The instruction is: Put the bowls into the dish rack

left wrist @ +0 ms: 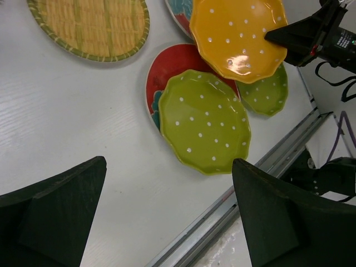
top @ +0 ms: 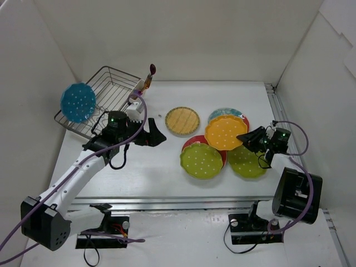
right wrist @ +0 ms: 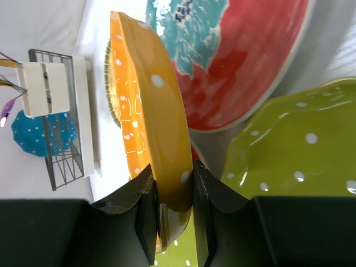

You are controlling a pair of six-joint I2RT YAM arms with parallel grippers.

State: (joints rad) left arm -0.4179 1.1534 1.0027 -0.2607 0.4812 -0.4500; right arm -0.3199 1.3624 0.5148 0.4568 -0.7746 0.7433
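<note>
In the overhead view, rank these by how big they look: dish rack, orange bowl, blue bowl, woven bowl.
1. Dish rack
2. Orange bowl
3. Blue bowl, propped in the rack
4. Woven bowl

Glossy orange bowl; woven tan bowl

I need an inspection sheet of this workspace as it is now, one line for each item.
Surface: white table, no spills seen.
Job's things: blue bowl upright in dish rack; orange bowl, green bowl, another green bowl, red-and-teal bowl, second red-and-teal bowl overlapping; woven bowl apart.
Clutter: utensil cup on rack corner, holding utensils.
Hands: left hand open, empty; right hand shut on orange bowl's rim.
Cables: purple cable along each arm.
Surroundings: white walls.
</note>
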